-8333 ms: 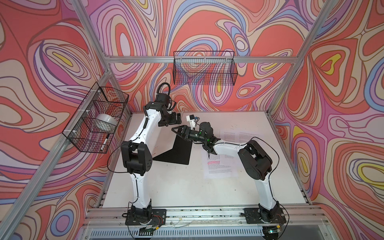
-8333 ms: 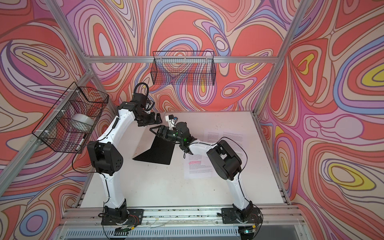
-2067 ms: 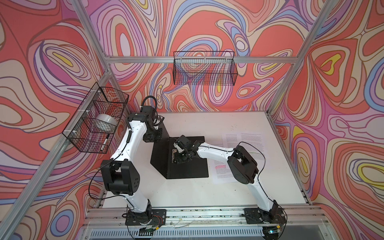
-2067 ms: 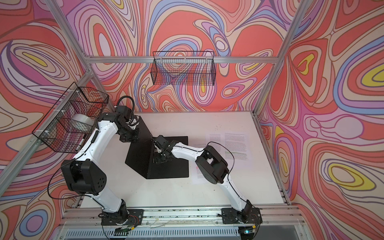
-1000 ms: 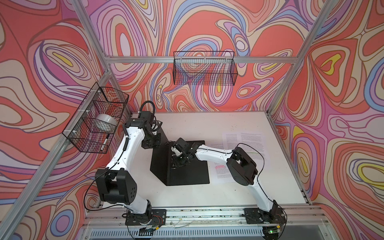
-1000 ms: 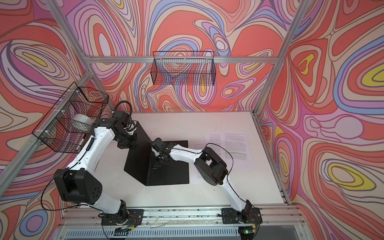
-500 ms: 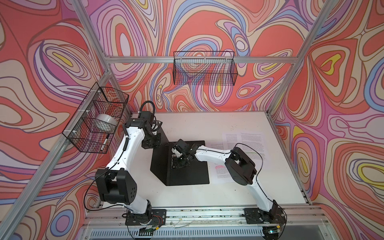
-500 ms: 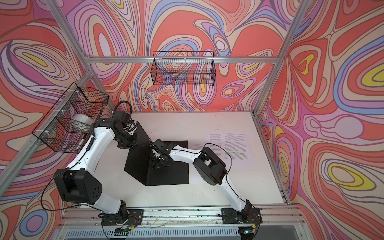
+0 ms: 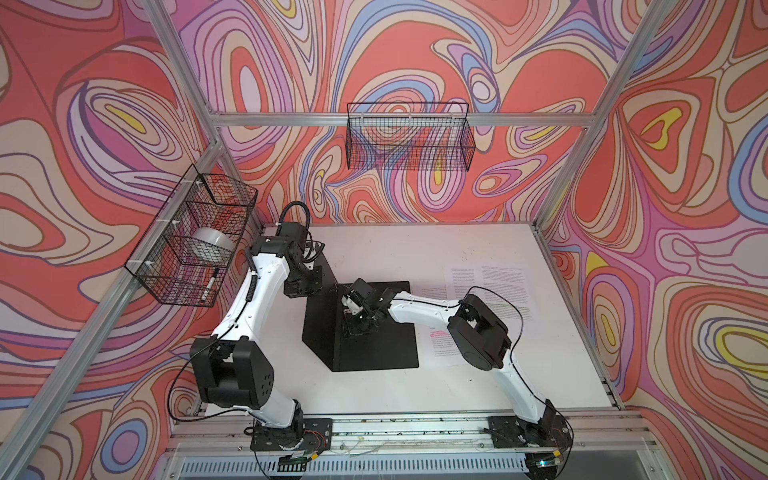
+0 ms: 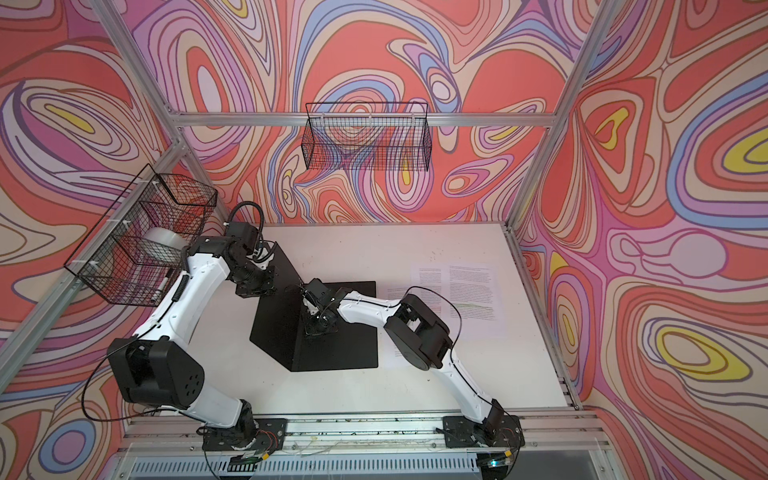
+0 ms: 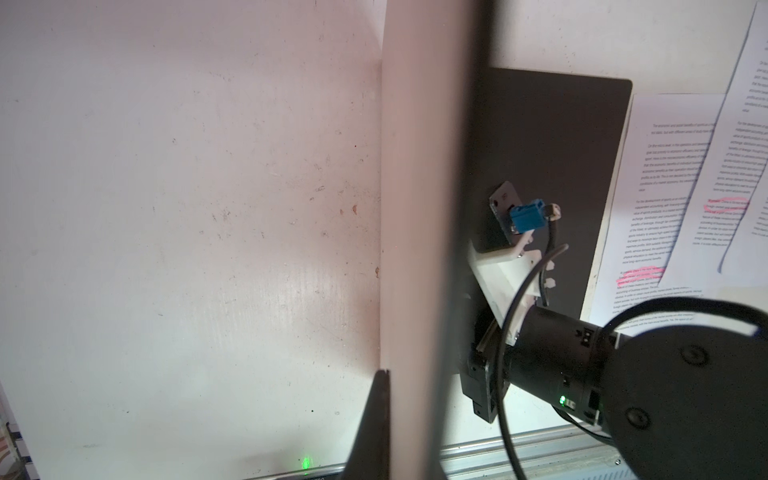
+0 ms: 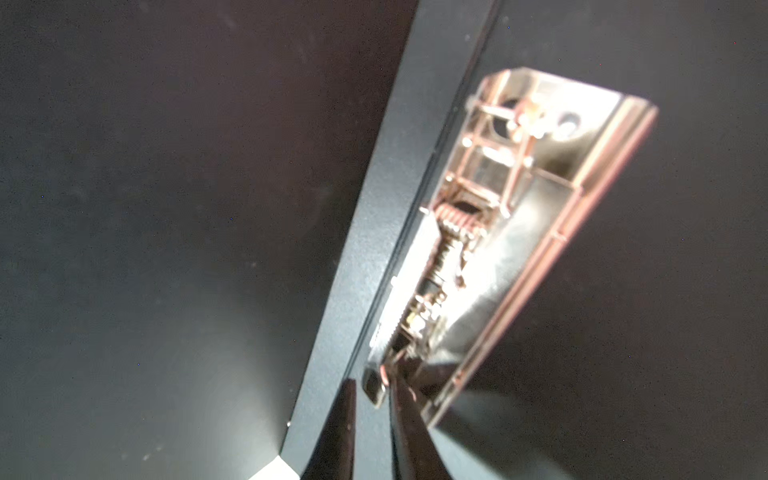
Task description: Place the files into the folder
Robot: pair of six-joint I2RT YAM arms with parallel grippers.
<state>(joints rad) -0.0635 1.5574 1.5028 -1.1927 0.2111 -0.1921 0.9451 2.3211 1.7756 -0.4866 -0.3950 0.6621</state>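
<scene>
Left gripper (image 9: 306, 286) is clamped shut on the upper edge of the folder's raised cover (image 9: 322, 320), which is held steeply tilted with its black inside turned toward the right arm. Right gripper (image 9: 356, 329) is set low at the spine. In the right wrist view its jaws stand narrow, and the fingertips are closing at the end tab of the metal clip (image 12: 498, 249), not yet pinching it.

Bare white table (image 9: 374, 399) is shown in front of the folder (image 9: 386, 349), behind it and to its left. The left arm is bent sharply at an elbow near the front rail, with the forearm carried back and the wrist turned down onto the cover. The right arm is folded at an elbow hung above the sheets, and its forearm is stretched leftward over the folder's flat leaf. That leaf is laid on the table, its right edge just beside the files (image 9: 490, 286).

The files are spread flat and overlapped to the right of the folder, and one sheet is partly hidden under the right elbow. Dense black print is set in blocks but is too small to be read. A few pink highlighted lines (image 11: 640, 274) can be made out. In the left wrist view the cover is seen edge-on, pale outside and dark inside.
</scene>
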